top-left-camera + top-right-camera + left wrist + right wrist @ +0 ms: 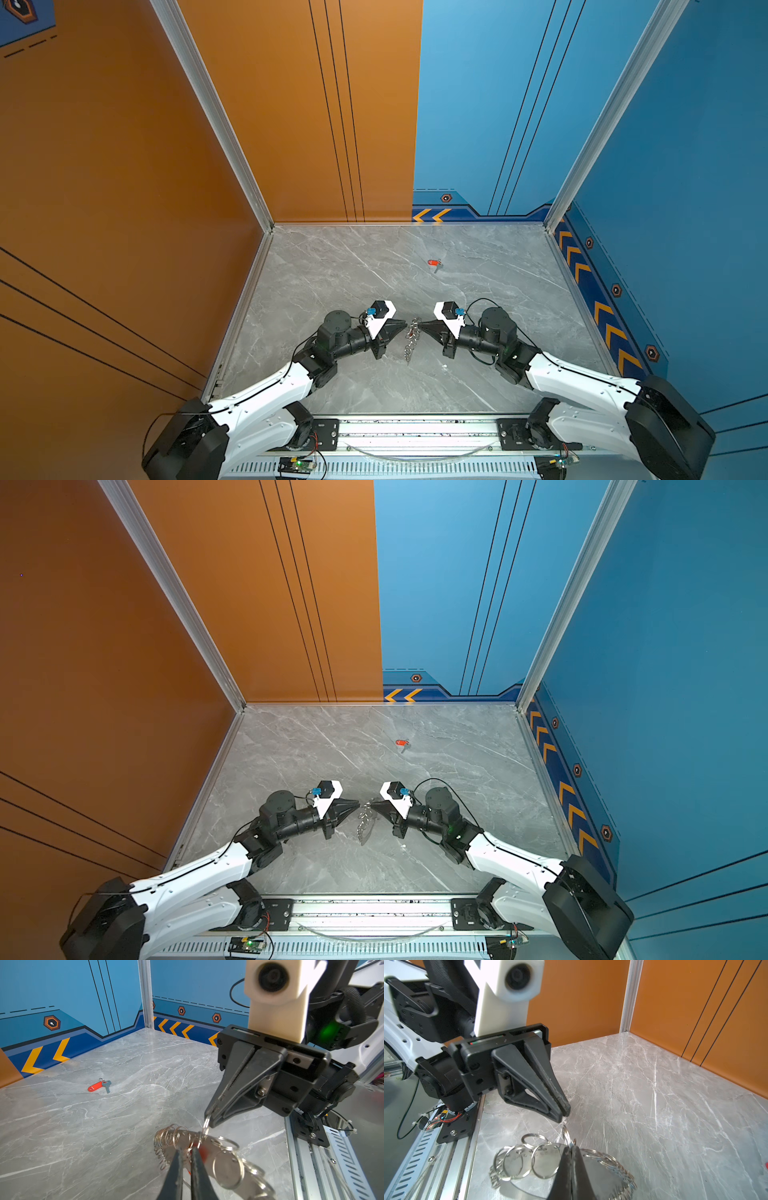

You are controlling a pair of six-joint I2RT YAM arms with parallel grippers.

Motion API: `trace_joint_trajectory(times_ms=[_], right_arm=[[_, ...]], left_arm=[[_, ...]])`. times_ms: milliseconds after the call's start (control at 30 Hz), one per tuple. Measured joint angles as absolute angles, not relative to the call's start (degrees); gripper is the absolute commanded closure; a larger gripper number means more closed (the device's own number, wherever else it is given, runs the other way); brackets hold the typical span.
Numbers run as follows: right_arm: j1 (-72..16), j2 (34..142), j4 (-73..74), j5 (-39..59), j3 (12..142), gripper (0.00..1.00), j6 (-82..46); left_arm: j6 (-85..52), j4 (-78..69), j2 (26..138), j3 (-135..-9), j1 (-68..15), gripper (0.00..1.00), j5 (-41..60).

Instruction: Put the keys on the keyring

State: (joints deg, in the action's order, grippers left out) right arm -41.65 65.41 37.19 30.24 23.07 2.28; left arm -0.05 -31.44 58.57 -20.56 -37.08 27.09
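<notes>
One of the keys (433, 262) (401, 742) (99, 1085), silver with an orange-red tag, lies alone on the marble toward the back. The keyring (409, 345) (365, 825) (226, 1165) (602, 1165), a flat band edged with several split rings, hangs mid-table between both grippers. My right gripper (419, 325) (208, 1121) (571, 1147) is shut on one upright split ring. My left gripper (405, 327) (187, 1150) (564, 1114) faces it tip to tip, its fingers drawn together just above that ring. A blurred orange-red tag (204, 1153) shows behind the left fingers; how it hangs is hidden.
The grey marble table (332, 270) is walled by an orange panel (124, 208) on the left and blue panels (685, 208) at the back right. A metal rail (415, 428) with the arm mounts runs along the front edge.
</notes>
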Motion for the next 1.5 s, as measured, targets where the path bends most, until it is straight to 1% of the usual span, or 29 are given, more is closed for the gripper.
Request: trace_joint_trajectory(times_ms=[133,300,400,533,700,833,933,1000,1167,1433,1500], right_arm=[[-41.5,66.7,40.5,30.9,22.5,1.00,0.8],[-41.4,69.3,45.6,31.7,21.8,1.00,-1.5],[-41.2,70.8,48.2,32.5,21.4,1.00,-2.7],[-41.0,71.5,50.4,33.0,20.9,1.00,-3.7],[-40.9,71.5,51.1,33.0,20.7,1.00,-3.9],[-40.9,71.5,51.0,33.0,20.7,1.00,-3.9],[-40.9,71.4,51.0,33.1,20.7,1.00,-3.9],[-40.9,71.4,51.0,33.3,20.7,1.00,-3.9],[-40.9,71.4,51.2,34.5,20.6,1.00,-3.9],[-41.1,71.5,53.3,34.5,20.6,1.00,-4.0],[-41.4,72.2,54.6,34.5,20.6,1.00,-4.4]], left_arm=[[-0.5,-31.6,59.9,-20.6,-37.0,0.94,29.5],[-0.5,-31.7,59.9,-20.6,-37.0,0.93,30.5],[-0.5,-31.8,59.9,-20.6,-37.0,0.86,30.5],[-0.7,-31.6,58.9,-20.6,-37.0,0.83,30.0],[-0.3,-32.2,55.3,-19.4,-37.0,0.70,29.4],[-0.3,-32.6,54.8,-19.2,-37.2,0.64,29.3],[-0.3,-32.8,55.2,-19.2,-37.5,0.63,29.0],[-0.3,-32.9,55.9,-19.2,-37.6,0.64,28.4],[-0.6,-33.0,57.8,-19.2,-37.6,0.76,26.8],[-0.6,-33.0,58.0,-19.2,-37.8,0.85,28.3],[-0.5,-33.0,58.0,-19.2,-37.9,0.85,29.2]])
